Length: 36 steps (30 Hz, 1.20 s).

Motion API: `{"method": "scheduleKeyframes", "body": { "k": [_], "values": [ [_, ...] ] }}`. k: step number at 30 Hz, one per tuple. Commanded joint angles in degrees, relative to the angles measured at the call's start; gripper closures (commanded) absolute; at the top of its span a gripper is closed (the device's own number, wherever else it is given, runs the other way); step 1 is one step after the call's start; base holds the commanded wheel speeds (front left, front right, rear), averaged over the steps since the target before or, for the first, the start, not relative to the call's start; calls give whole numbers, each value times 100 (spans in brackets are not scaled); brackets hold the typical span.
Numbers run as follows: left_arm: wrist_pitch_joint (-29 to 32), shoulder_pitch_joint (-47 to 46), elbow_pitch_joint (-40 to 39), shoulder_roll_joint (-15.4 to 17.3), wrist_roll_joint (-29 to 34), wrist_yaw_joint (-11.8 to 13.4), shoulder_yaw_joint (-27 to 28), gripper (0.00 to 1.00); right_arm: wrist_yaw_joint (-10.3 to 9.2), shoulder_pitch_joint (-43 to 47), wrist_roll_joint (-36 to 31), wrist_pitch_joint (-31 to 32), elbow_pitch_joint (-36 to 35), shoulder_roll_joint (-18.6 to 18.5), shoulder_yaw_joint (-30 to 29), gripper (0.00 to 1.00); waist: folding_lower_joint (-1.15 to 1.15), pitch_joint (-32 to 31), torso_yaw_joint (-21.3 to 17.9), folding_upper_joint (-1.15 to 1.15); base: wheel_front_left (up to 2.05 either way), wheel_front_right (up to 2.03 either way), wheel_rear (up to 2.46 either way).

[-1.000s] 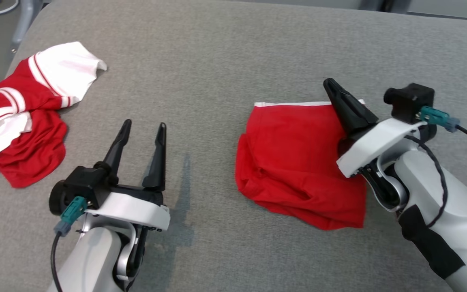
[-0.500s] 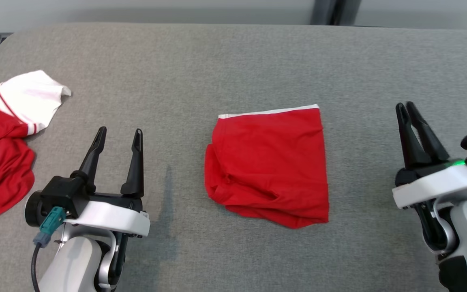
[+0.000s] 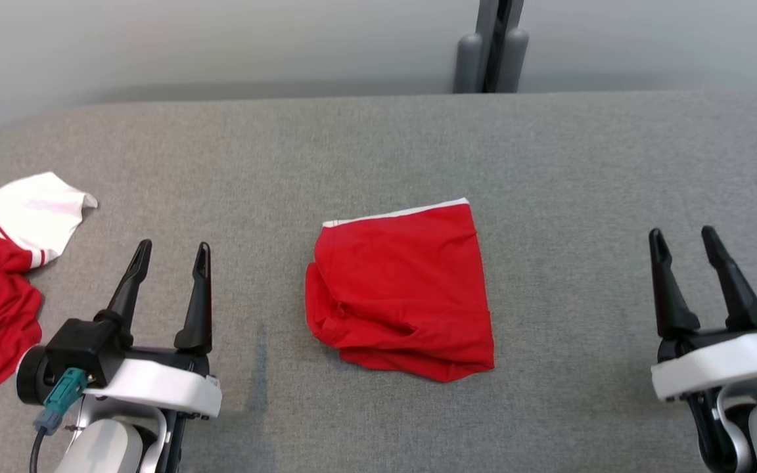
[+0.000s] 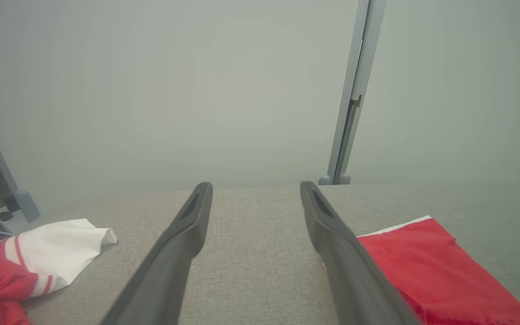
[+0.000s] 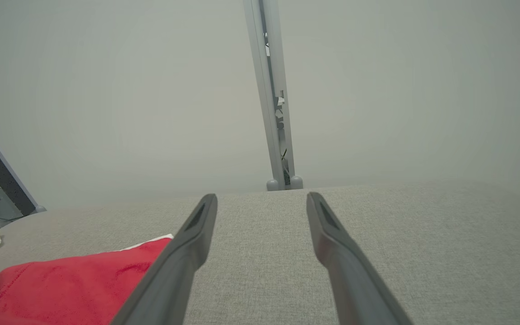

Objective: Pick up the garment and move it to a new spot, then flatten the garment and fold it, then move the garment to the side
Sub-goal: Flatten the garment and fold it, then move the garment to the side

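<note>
Red garment (image 3: pixel 401 292), folded to a rough rectangle with a white band along its far edge, lies mid-table on the grey fabric-covered table (image 3: pixel 378 144), bunched and lumpy at its near left corner. Left gripper (image 3: pixel 173 246) is to the left of it, fingers spread apart, holding nothing, clear of the cloth. Right gripper (image 3: pixel 681 232) is well off to the right, fingers also parted and empty, not touching the garment. Second red-and-white garment (image 3: pixel 4 263) is crumpled at the table's left edge, well apart from the folded one. Grey post (image 3: pixel 490 46) stands behind the table's far edge.
</note>
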Motion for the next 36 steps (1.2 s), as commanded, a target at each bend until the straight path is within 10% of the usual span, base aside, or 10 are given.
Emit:
{"method": "scheduleKeyframes", "body": {
  "k": [1, 36],
  "values": [
    [42, 106, -49, 68, 17, 34, 15, 0, 0, 164, -96, 74, -116, 34, -61, 0, 0, -160, -77, 0, 0, 0, 0],
    [549, 1025, -629, 420, -48, 439, -56, 0, 1, 1525, -518, 874, -1117, 436, -434, 0, 0, -1039, -177, 0, 0, 0, 0]
  ]
}}
